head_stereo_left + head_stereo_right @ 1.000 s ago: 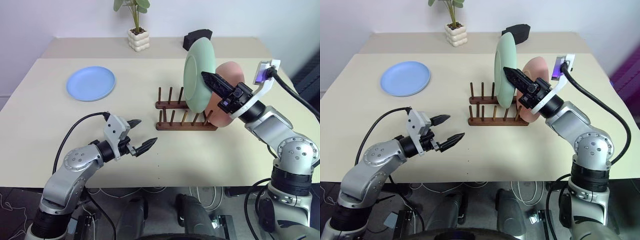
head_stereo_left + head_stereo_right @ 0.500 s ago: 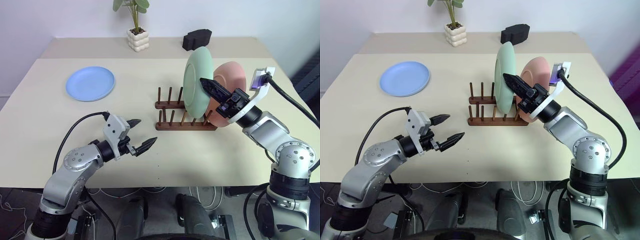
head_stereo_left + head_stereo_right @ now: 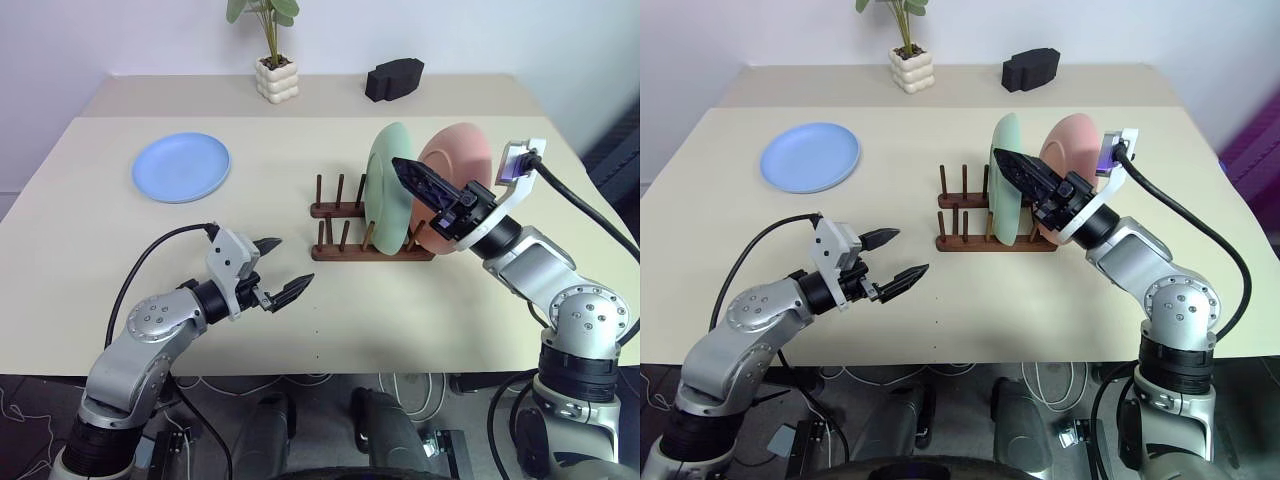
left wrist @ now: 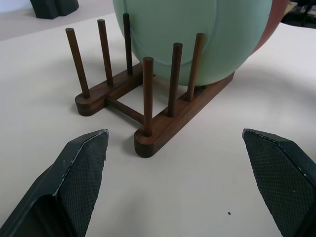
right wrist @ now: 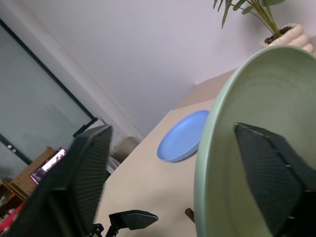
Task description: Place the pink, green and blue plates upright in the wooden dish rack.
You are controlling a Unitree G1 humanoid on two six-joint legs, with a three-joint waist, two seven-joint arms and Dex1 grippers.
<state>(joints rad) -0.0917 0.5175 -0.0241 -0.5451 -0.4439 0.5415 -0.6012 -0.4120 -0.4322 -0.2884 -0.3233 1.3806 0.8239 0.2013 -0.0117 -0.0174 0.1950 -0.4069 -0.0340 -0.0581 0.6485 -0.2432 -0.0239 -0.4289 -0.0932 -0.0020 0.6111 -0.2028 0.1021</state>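
Dark brown wood marks the landmark here: the wooden dish rack (image 3: 372, 228) stands on the pale surface (image 3: 120, 250), its two base rails carrying rows of thin upright pegs. Two plates stand upright in it. The green plate (image 3: 388, 186) sits between pegs near the middle of the rack, and the pink plate (image 3: 458, 157) stands just behind it at the rack's right end (partly hidden by the green one and by the right arm). The pegs at the rack's left end hold nothing.

The blue plate (image 3: 181, 166) lies flat on the surface, well to the left of the rack and somewhat farther back.

The right tool (image 5: 168, 163) is at the green plate's upper edge, above the rack's right half. In the right wrist view its two black fingers (image 5: 266, 173) stand wide apart, one on each side of the plate's rim, and I cannot tell whether either pad touches it.

The left tool (image 3: 282, 268) hangs low over the surface, left of and nearer than the rack, pointing toward it, its fingers spread wide with nothing between them.

Beyond the rack, at the far edge, stand a small potted plant (image 3: 275, 60) and a black block (image 3: 394, 78).
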